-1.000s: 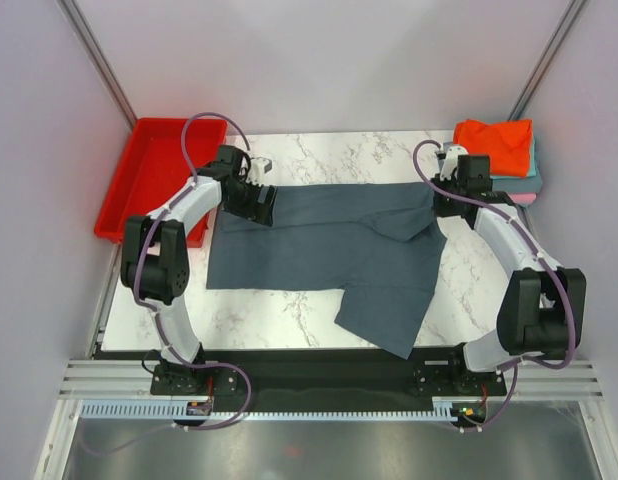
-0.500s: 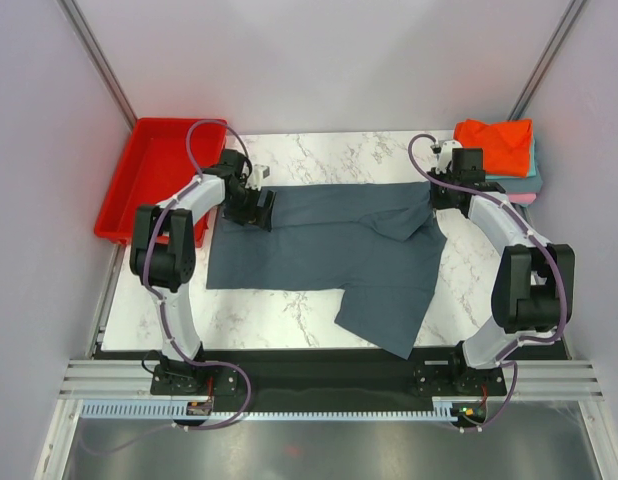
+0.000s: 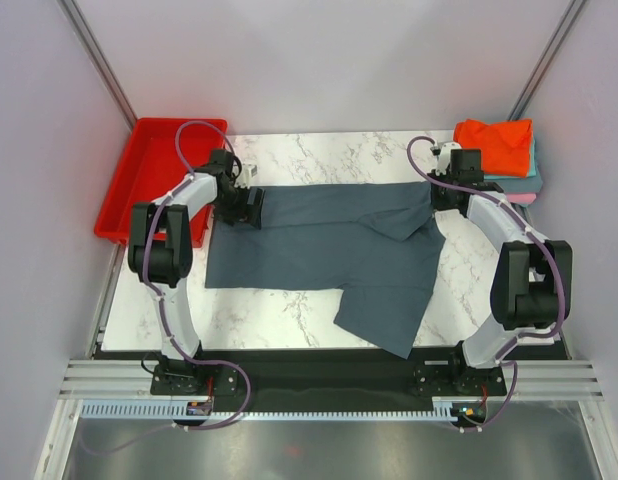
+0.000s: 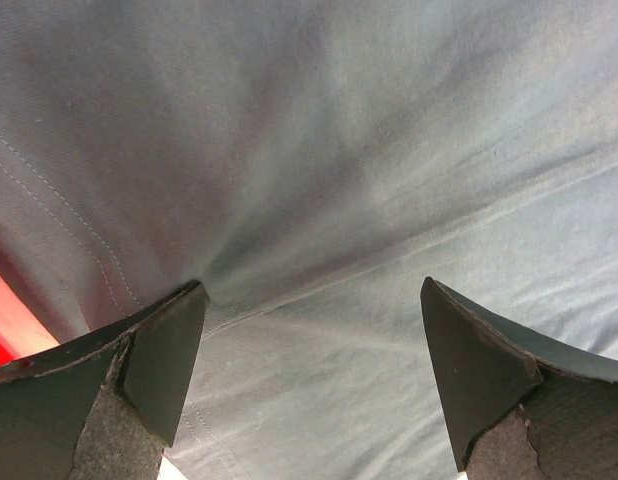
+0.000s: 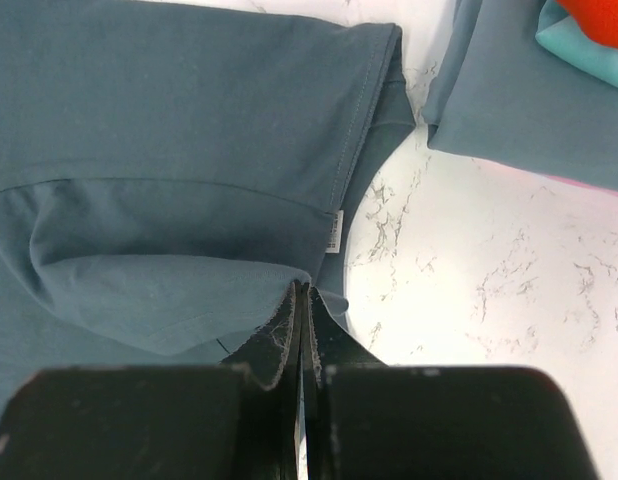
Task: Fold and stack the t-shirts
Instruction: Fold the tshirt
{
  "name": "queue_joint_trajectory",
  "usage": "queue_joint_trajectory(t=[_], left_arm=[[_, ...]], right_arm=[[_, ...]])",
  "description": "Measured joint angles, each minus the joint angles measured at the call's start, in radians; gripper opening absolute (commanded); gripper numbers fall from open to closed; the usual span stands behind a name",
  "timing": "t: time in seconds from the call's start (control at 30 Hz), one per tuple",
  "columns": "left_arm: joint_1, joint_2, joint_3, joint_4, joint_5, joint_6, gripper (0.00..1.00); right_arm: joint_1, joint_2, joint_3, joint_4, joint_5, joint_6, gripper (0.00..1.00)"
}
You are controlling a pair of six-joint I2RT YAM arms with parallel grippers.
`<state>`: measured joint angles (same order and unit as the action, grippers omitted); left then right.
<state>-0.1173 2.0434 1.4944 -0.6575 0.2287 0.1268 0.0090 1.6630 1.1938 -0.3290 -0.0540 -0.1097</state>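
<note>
Across the desk (image 3: pixel 319 150) the blue-grey t-shirt (image 3: pixel 329 240) lies spread, soft and light, likely to sag when lifted. The left hand (image 4: pixel 314 300) gapes wide over its far-left corner; the right hand (image 5: pixel 301 290) pinches the far-right hem. Seamed edges look the best hold.

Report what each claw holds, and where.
Right claw pinches the blue-grey t-shirt at a folded edge beside its white tag. Left claw is open, holding nothing.
</note>
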Motion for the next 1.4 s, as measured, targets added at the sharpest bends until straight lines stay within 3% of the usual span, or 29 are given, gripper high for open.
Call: queue_joint_trajectory(t=[0.1, 0.13, 0.2, 0.3, 0.43, 0.67, 0.8, 1.1, 1.4], left_arm=[[0.0, 0.01, 0.014, -0.003, -0.014, -0.002, 0.96], [0.0, 0.013, 0.02, -0.003, -0.017, -0.004, 0.96], [0.002, 0.021, 0.032, -0.006, -0.018, -0.006, 0.96], [0.005, 0.026, 0.043, -0.01, -0.017, -0.01, 0.96], [0.006, 0.026, 0.054, -0.02, -0.016, -0.011, 0.96], [0.009, 0.026, 0.056, -0.024, -0.013, -0.018, 0.96], [0.008, 0.026, 0.056, -0.026, -0.013, -0.018, 0.96], [-0.01, 0.026, 0.055, -0.026, -0.013, -0.018, 0.96], [-0.021, 0.026, 0.055, -0.026, -0.014, -0.018, 0.96]], right_arm=[[0.0, 0.002, 0.0, 0.0, 0.003, -0.004, 0.06], [0.0, 0.002, 0.0, 0.0, 0.007, -0.008, 0.31], [0.0, 0.002, 0.0, 0.0, 0.021, -0.021, 0.63], [0.001, -0.01, -0.005, 0.0, 0.066, -0.065, 0.74], [0.024, -0.089, -0.016, -0.006, 0.096, -0.143, 0.71], [0.179, -0.203, -0.024, -0.077, -0.082, -0.24, 0.58], [0.253, -0.132, -0.057, -0.112, -0.134, -0.286, 0.48], [0.253, 0.086, -0.033, -0.188, -0.129, -0.352, 0.46], [0.257, 0.15, 0.008, -0.169, -0.092, -0.362, 0.45]])
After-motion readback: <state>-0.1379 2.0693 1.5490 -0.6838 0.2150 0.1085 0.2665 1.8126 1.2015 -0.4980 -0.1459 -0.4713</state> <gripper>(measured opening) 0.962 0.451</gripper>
